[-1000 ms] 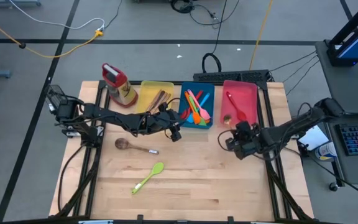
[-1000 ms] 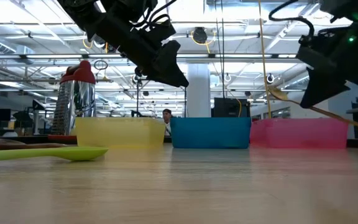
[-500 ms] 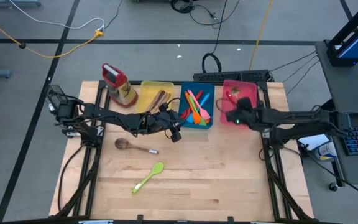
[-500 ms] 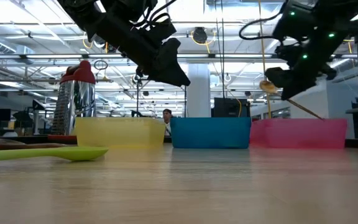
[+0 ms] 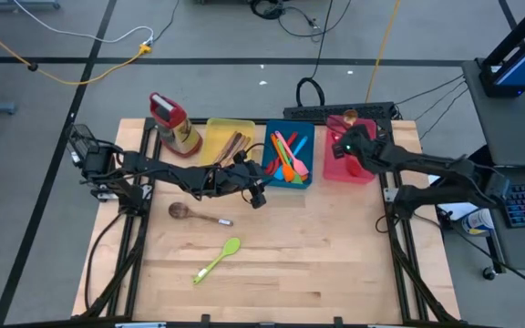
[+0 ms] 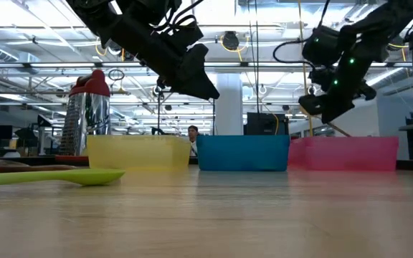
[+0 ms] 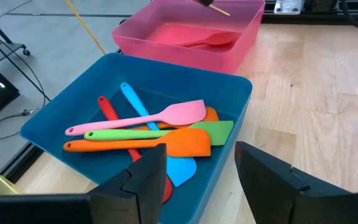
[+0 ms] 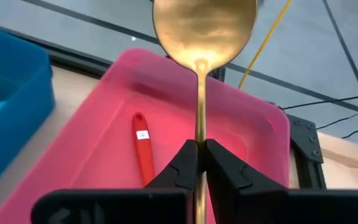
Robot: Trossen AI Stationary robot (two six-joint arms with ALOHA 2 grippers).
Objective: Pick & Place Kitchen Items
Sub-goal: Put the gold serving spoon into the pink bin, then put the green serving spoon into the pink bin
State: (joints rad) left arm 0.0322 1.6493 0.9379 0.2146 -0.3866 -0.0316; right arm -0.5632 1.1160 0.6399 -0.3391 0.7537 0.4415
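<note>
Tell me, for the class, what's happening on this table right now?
The right gripper is shut on a gold spoon, holding it above the pink tray, which already holds a red utensil. The left gripper hangs open by the blue tray of coloured spatulas. A green spoon and a wooden spoon lie on the table.

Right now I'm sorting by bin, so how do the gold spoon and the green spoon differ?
The gold spoon is metal, shiny; the green spoon looks like matte plastic. The gold spoon is held in the shut right gripper over the pink tray; the green spoon lies flat on the table, untouched. Both are slim with long handles.
</note>
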